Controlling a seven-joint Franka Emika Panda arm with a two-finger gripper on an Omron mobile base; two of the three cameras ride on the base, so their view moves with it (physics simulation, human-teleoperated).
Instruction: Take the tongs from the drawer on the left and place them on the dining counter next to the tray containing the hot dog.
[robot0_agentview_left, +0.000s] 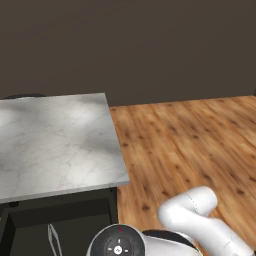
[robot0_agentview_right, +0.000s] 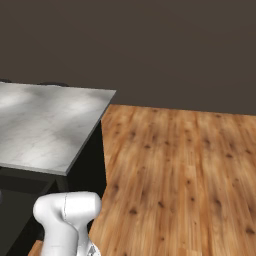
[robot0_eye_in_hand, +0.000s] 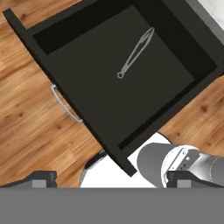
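A white-grey veined marble table (robot0_agentview_left: 55, 145) fills the left, before a dark brown wall (robot0_agentview_left: 150, 45). Beneath its near edge the black drawer (robot0_eye_in_hand: 87, 94) stands open, the tongs (robot0_eye_in_hand: 134, 53) lying loose inside. Wood-plank floor (robot0_agentview_left: 190, 145) spreads right. The tool (robot0_eye_in_hand: 111, 181) hangs above, tips wide apart.

Kitchen, marble counter (robot0_agentview_left: 55, 145), utensil drawer (robot0_eye_in_hand: 100, 100) (open), wood floor (robot0_agentview_left: 190, 145)
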